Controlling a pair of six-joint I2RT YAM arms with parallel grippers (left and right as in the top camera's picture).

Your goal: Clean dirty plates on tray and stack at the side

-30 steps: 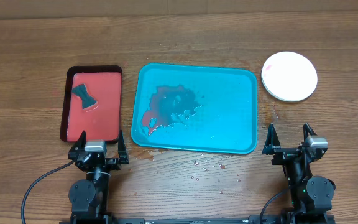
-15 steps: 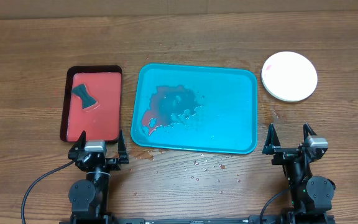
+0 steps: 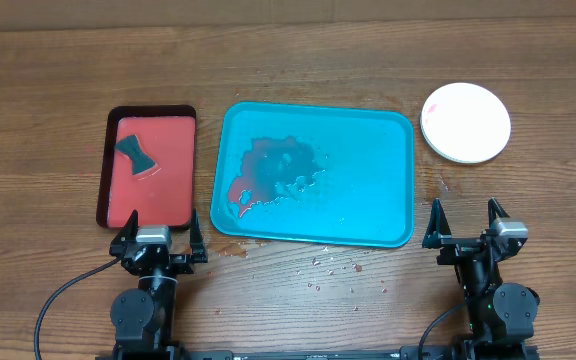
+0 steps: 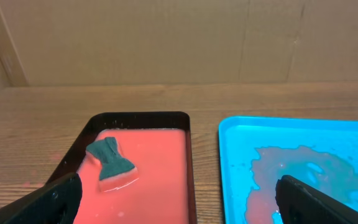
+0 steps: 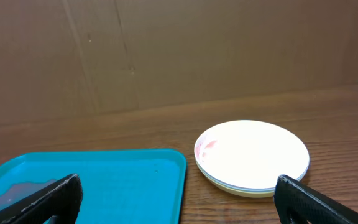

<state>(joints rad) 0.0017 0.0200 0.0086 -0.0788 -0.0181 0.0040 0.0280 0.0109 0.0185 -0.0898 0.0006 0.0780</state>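
Note:
The teal-blue tray lies in the middle of the table with a red sauce and water puddle on its left half; no plate is on it. The plates are stacked to the right of the tray, the white one on top with a faint red smear at its left edge. The stack also shows in the right wrist view, with blue and yellow-green rims under the white plate. My left gripper is open and empty at the front left. My right gripper is open and empty at the front right.
A smaller red tray with a dark rim lies left of the teal tray and holds a dark green sponge, also seen in the left wrist view. Small sauce and water drops dot the table in front of the teal tray.

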